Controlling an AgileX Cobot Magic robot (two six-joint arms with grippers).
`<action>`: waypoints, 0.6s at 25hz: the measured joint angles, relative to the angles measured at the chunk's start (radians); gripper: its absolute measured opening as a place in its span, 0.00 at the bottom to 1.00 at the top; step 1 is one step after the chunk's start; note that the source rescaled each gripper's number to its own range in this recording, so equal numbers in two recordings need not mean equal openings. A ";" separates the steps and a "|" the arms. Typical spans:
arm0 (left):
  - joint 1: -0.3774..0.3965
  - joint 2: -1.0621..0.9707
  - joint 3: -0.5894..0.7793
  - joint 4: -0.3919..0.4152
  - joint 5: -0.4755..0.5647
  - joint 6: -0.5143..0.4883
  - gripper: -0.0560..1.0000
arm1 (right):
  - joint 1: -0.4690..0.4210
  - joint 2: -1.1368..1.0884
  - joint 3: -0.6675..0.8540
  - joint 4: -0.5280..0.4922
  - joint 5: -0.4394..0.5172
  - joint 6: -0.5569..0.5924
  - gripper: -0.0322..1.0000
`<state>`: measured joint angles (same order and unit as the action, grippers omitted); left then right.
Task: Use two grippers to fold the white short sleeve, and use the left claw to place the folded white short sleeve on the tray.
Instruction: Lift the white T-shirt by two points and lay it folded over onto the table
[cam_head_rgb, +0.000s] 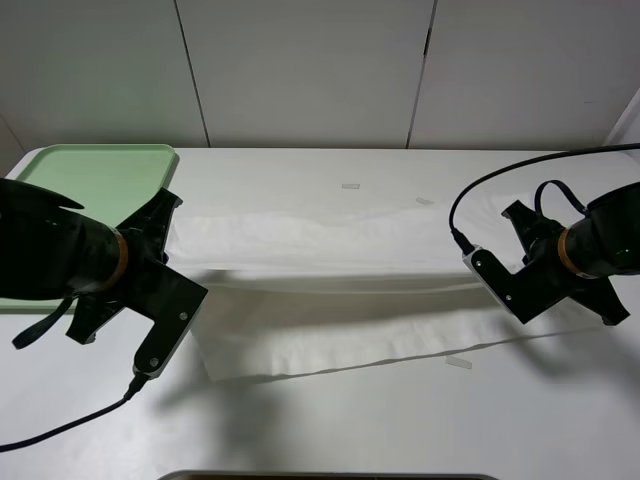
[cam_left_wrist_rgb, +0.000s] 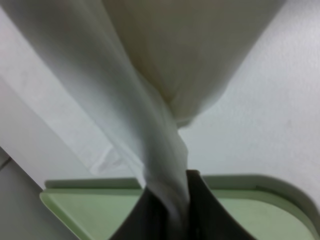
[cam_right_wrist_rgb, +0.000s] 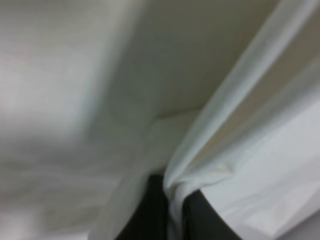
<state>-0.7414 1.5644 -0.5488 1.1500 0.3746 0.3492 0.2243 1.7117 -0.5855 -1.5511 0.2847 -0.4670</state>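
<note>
Holding the Shirt Taut Between Two Claws

Both grippers pinch the shirt (cam_head_rgb: 320, 240) and lift one long edge of it off the table (cam_head_rgb: 400, 430). The left gripper (cam_head_rgb: 168, 208), at the left of the high view, has its jaws pressed together on the cloth's left end; in the left wrist view the fabric gathers into a narrow twist running down into the dark fingers (cam_left_wrist_rgb: 205, 215). The right gripper (cam_head_rgb: 517, 213), at the right of the high view, is likewise clamped on the opposite end, and its wrist view shows a bunched hem caught between the fingers (cam_right_wrist_rgb: 150, 210), though that picture is blurred. Between the two claws the raised edge spans the middle of the frame as a wide band, casting a shadow beneath. The rest of the shirt lies flat on the table, lower centre. The tray (cam_head_rgb: 100, 170) sits in the upper left corner, just behind the left gripper, with no cloth on it. Small tape strips (cam_head_rgb: 350, 186) dot the table.
</note>
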 joint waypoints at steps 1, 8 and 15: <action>-0.003 0.000 0.000 0.000 -0.001 0.000 0.05 | 0.000 -0.006 0.029 0.000 -0.005 -0.004 0.03; -0.015 0.000 0.001 -0.070 -0.013 0.000 0.05 | 0.000 -0.058 0.099 0.029 -0.009 -0.007 0.03; -0.138 -0.001 0.007 -0.208 0.035 0.003 0.54 | 0.000 -0.102 0.110 0.196 -0.039 -0.007 0.40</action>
<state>-0.8794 1.5635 -0.5422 0.9419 0.4091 0.3523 0.2243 1.6093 -0.4759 -1.3550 0.2456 -0.4739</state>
